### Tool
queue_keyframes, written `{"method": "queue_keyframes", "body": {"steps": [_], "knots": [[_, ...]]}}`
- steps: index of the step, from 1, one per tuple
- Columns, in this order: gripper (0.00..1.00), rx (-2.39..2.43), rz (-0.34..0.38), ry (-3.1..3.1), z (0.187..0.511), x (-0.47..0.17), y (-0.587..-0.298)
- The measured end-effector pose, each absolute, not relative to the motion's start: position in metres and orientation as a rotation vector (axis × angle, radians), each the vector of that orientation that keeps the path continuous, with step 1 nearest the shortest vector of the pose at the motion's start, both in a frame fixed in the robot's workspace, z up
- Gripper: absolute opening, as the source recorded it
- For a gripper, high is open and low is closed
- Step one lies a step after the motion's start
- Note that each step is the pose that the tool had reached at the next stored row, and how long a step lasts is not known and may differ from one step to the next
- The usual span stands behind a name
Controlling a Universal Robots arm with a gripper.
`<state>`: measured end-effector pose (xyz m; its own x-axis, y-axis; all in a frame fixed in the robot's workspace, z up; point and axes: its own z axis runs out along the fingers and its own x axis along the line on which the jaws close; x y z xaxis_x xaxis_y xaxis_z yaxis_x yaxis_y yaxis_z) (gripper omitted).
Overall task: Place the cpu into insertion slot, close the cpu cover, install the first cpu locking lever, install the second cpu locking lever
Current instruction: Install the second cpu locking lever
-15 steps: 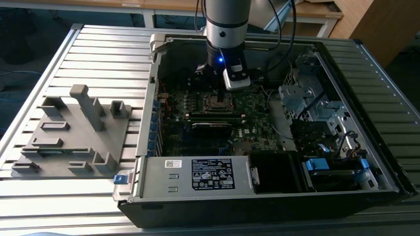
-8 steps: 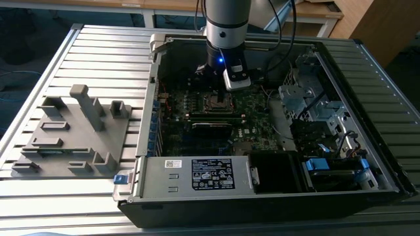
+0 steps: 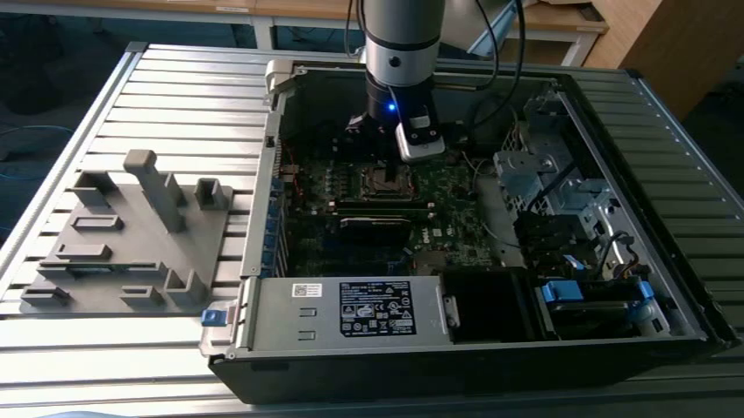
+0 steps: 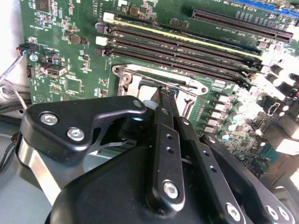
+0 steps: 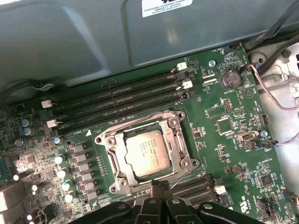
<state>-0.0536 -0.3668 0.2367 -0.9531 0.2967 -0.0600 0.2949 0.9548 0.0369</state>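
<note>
Already the cpu (image 5: 147, 152) sits flat in the insertion slot (image 5: 122, 173), its dull silver top showing through the window of the cpu cover (image 5: 174, 135), which lies down around it; so the seating and the cover look done. Whether the locking levers are latched I cannot tell: a thin metal rod (image 5: 183, 176) runs along one edge of the socket near the gripper (image 5: 160, 185), whose fingers (image 4: 167, 100) are drawn together at that edge, though what they pinch, if anything, is hidden. Just beside the socket run the long black memory slots (image 5: 121, 100), and a row of small capacitors (image 5: 63, 172) stands on its other side. In the exterior view the arm (image 3: 402, 61) reaches down into the open computer case (image 3: 651, 261), with a grey fixture tray (image 3: 117, 261) on the table at the exterior view's left.
</note>
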Motion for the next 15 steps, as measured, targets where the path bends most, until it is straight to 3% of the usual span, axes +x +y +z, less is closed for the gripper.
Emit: {"method": "queue_keyframes", "body": {"steps": [15], "knots": [[0.11,0.421,0.042,3.048,0.2367,-0.0536,-0.3708]]}}
